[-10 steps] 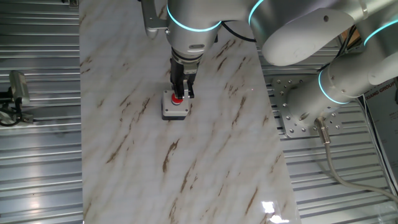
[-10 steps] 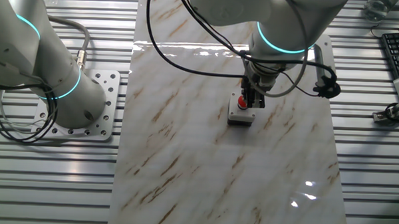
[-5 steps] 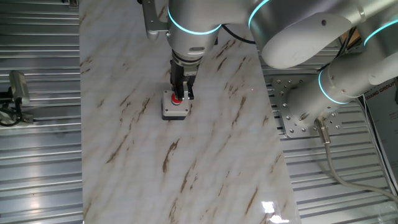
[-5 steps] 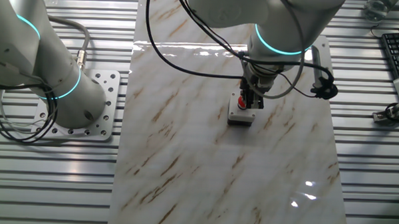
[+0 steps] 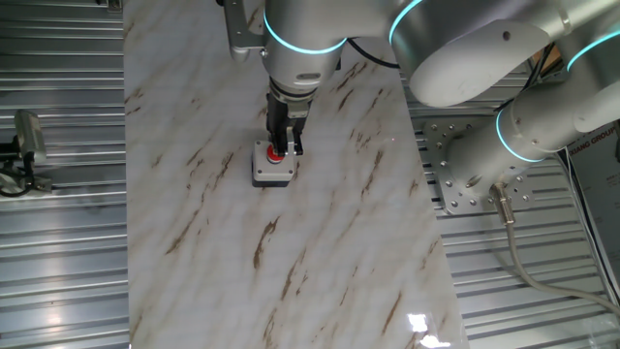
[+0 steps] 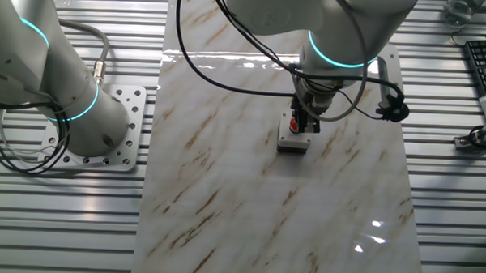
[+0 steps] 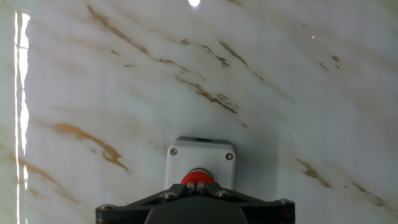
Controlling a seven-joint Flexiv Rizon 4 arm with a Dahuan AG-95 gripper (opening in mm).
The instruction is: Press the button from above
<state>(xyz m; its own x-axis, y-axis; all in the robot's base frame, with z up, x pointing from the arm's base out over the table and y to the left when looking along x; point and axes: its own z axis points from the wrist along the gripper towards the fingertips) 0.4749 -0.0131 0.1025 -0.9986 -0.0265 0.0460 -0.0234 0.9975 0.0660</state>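
The button (image 7: 198,177) is a small red cap on a square light-grey box (image 7: 200,155) that stands on the marble-patterned tabletop (image 7: 298,93). My gripper (image 7: 197,185) is right above it. The two fingertips are pressed together and rest on the red cap. In one fixed view the gripper (image 5: 278,148) points straight down onto the button (image 5: 275,155) and hides much of the cap. In the other fixed view the gripper (image 6: 300,122) covers part of the button (image 6: 292,123) on its box (image 6: 292,141).
The marble board (image 5: 320,242) lies on a ribbed metal table (image 5: 58,242). The arm's base plate (image 6: 113,140) stands left of the board. A keyboard (image 6: 484,68) and a small tool (image 6: 474,138) lie at the far right.
The arm's wrist has shifted only a few pixels. The fingertips stay on the red cap, and the box has not moved.
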